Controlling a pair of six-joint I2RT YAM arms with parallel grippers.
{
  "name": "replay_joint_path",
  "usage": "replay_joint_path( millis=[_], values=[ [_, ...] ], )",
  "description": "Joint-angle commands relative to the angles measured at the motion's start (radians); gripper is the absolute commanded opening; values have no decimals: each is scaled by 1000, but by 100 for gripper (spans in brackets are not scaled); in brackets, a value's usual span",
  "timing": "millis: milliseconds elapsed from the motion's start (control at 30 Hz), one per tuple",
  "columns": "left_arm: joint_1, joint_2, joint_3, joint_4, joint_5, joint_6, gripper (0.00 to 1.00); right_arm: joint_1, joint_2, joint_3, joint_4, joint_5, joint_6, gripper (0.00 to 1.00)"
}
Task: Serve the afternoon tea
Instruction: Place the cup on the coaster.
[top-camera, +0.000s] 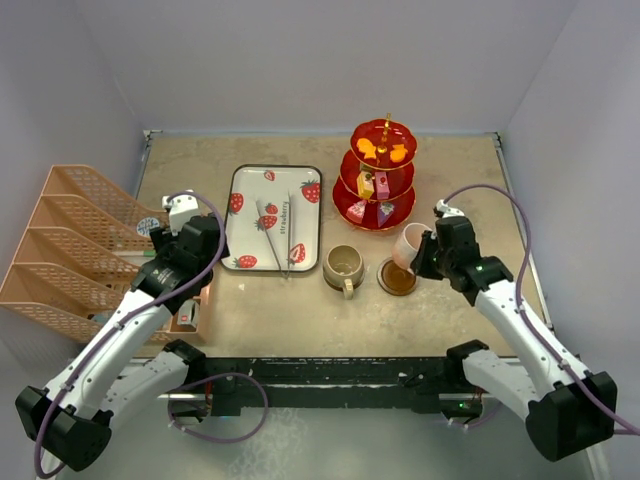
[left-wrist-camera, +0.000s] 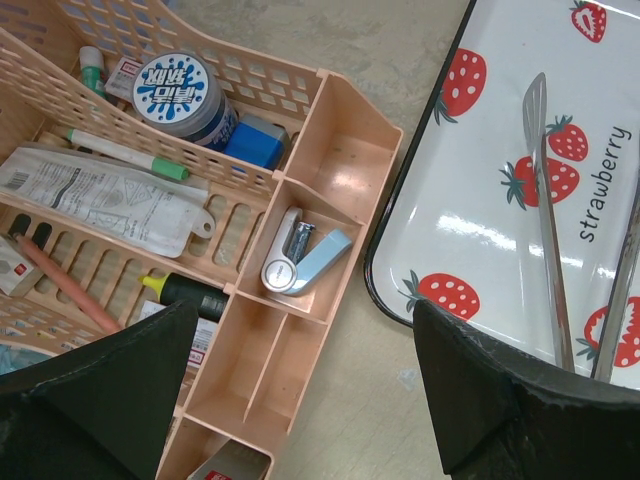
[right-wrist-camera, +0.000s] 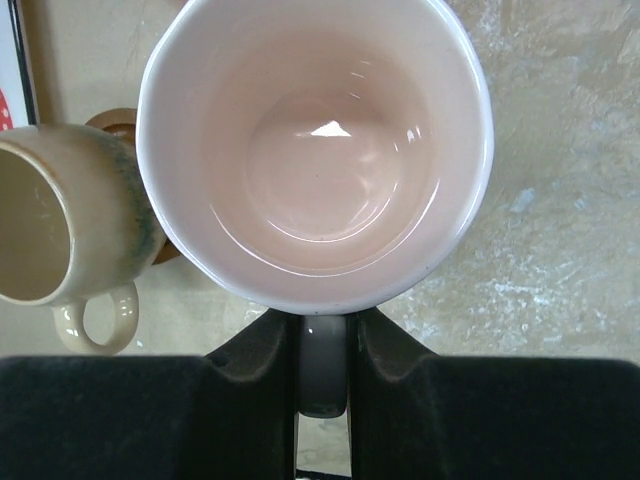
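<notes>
R gripper (right-wrist-camera: 322, 345) pinches pink mug (right-wrist-camera: 315, 150) by its handle, mug tilted over coaster (top-camera: 397, 279), beside olive mug (top-camera: 344, 264). L gripper (left-wrist-camera: 305, 360) spread wide, empty, over organiser (left-wrist-camera: 300, 130) next to tray (left-wrist-camera: 480, 230).

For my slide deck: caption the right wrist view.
Right jaws shut on the pink mug by its handle, olive-brown mug alongside.

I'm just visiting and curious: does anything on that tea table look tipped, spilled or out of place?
Only the pink mug: it is tilted over a brown coaster, held by its handle in the right jaws. It is empty, so nothing has spilled.
</notes>
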Motion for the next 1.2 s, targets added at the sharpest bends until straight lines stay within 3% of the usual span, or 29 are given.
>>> replay_joint_path(
  millis=[0,367,633,967,1167],
  values=[
    [-1,-11,34,17,-7,-1,86,100,-6,112,-29,150,80,0],
    [0,-13,38,15,-10,-4,87,313,55,84,-72,377,279,0],
    [0,-12,38,10,-16,-8,87,401,54,6,-66,464,429,0],
    [0,-8,40,8,-15,-8,87,409,88,-65,30,446,401,0],
    [0,-7,38,8,-19,-9,87,410,95,-76,53,439,373,13]
  ],
)
